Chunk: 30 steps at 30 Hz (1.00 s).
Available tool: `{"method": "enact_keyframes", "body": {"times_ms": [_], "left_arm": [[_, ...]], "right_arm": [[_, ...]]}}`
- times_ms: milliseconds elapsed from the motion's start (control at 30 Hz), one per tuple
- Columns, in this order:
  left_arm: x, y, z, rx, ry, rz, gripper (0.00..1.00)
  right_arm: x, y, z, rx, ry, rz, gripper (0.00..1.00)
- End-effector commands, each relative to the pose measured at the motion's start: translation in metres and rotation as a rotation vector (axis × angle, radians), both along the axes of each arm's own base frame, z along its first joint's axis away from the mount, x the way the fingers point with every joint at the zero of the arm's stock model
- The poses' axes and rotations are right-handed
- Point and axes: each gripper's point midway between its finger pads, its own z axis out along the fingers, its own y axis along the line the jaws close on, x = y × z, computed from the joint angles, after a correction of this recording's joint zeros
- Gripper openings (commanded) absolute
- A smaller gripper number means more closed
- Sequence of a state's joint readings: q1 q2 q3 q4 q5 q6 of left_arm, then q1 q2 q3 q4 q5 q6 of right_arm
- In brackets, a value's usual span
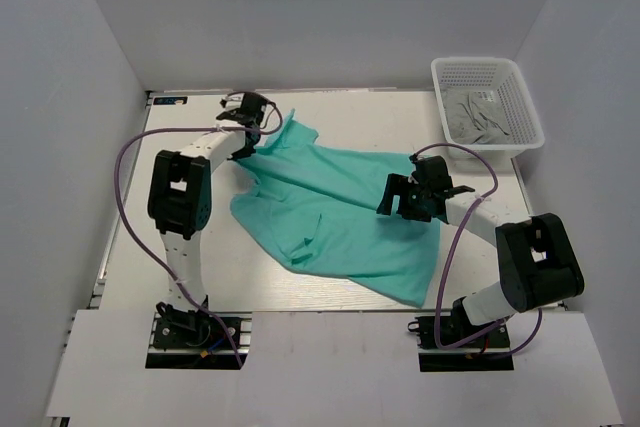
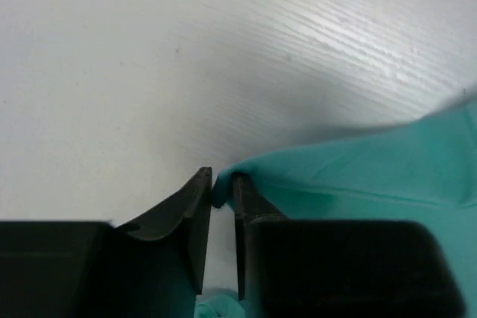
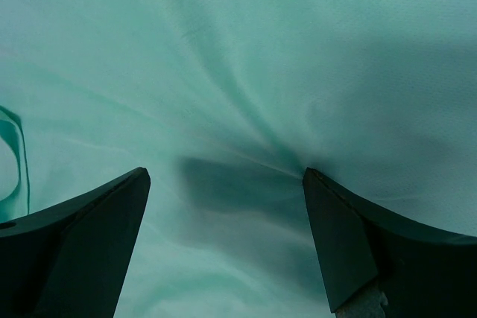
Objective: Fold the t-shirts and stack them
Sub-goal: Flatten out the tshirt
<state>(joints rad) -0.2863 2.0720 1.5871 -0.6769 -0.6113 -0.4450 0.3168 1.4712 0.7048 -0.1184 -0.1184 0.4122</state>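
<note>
One teal-green t-shirt [image 1: 340,217] lies rumpled and unfolded across the middle of the table [image 1: 480,152], running from far left toward near right, with a loose fold bunched near its middle. At its far-left corner the left gripper [image 2: 222,184] has its fingers nearly together, nipping a bit of the cloth edge just above the bare tabletop. Over the shirt's right part the right gripper [image 3: 223,176] stands wide apart and holds nothing, its tips low on the cloth where creases gather at one finger. At the far right, well apart, a white mesh basket [image 1: 522,115] holds grey cloth [image 1: 475,119]. The step in hand looks like spreading the shirt flat before any fold. Next, the left pinch probably has to open and let go of its corner while the right pins or takes the opposite side, without dragging new wrinkles into the thin cloth.
</note>
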Motion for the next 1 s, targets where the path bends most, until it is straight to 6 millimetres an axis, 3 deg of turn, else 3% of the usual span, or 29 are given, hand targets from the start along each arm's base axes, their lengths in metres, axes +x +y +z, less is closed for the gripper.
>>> {"method": "enact_keyframes", "body": {"times_ms": [0, 67, 100, 133, 300, 367, 400, 433, 533, 567, 700, 733, 833, 867, 900, 967], "left_arm": [[0.023, 0.022, 0.036, -0.001, -0.085, 0.043, 0.30], [0.029, 0.036, 0.036, 0.005, -0.056, 0.051, 0.73], [0.032, 0.032, 0.039, -0.006, -0.054, 0.023, 0.89], [0.036, 0.035, 0.041, -0.012, -0.052, 0.020, 0.98], [0.035, 0.016, 0.058, -0.115, -0.073, -0.056, 1.00], [0.038, -0.019, 0.080, -0.227, -0.140, -0.191, 1.00], [0.032, -0.025, 0.075, -0.251, -0.128, -0.226, 1.00], [0.028, -0.051, 0.076, -0.339, -0.121, -0.326, 1.00], [0.021, -0.097, 0.083, -0.520, -0.135, -0.513, 1.00], [0.019, -0.103, 0.084, -0.546, -0.130, -0.533, 1.00], [0.020, -0.137, 0.072, -0.570, -0.086, -0.610, 1.00], [0.023, -0.138, 0.057, -0.571, -0.060, -0.603, 1.00], [0.024, -0.159, 0.041, -0.566, -0.009, -0.638, 1.00], [0.032, -0.159, 0.042, -0.550, -0.011, -0.639, 1.00], [0.030, -0.163, 0.021, -0.538, 0.040, -0.629, 1.00], [0.034, -0.153, 0.008, -0.486, 0.055, -0.589, 1.00]], "right_arm": [[-0.023, -0.022, -0.024, -0.103, 0.093, -0.029, 0.90], [-0.022, -0.022, -0.021, -0.105, 0.086, -0.028, 0.90], [-0.020, -0.022, -0.017, -0.105, 0.074, -0.033, 0.90], [-0.020, -0.023, -0.016, -0.110, 0.070, -0.037, 0.90], [-0.013, -0.021, -0.001, -0.104, 0.031, -0.031, 0.90], [-0.008, -0.018, 0.009, -0.091, 0.004, -0.030, 0.90], [-0.004, -0.017, 0.015, -0.085, -0.013, -0.030, 0.90], [-0.002, -0.017, 0.022, -0.079, -0.032, -0.031, 0.90], [0.004, -0.017, 0.035, -0.069, -0.067, -0.052, 0.90], [0.005, -0.019, 0.037, -0.069, -0.071, -0.065, 0.90], [0.011, -0.026, 0.043, -0.085, -0.084, -0.124, 0.90], [0.011, -0.028, 0.041, -0.098, -0.076, -0.142, 0.90], [0.015, -0.042, 0.030, -0.153, -0.046, -0.210, 0.90], [0.014, -0.043, 0.027, -0.165, -0.031, -0.220, 0.90], [0.016, -0.049, 0.022, -0.191, -0.017, -0.240, 0.90], [0.020, -0.052, 0.023, -0.206, -0.014, -0.267, 0.90]]}}
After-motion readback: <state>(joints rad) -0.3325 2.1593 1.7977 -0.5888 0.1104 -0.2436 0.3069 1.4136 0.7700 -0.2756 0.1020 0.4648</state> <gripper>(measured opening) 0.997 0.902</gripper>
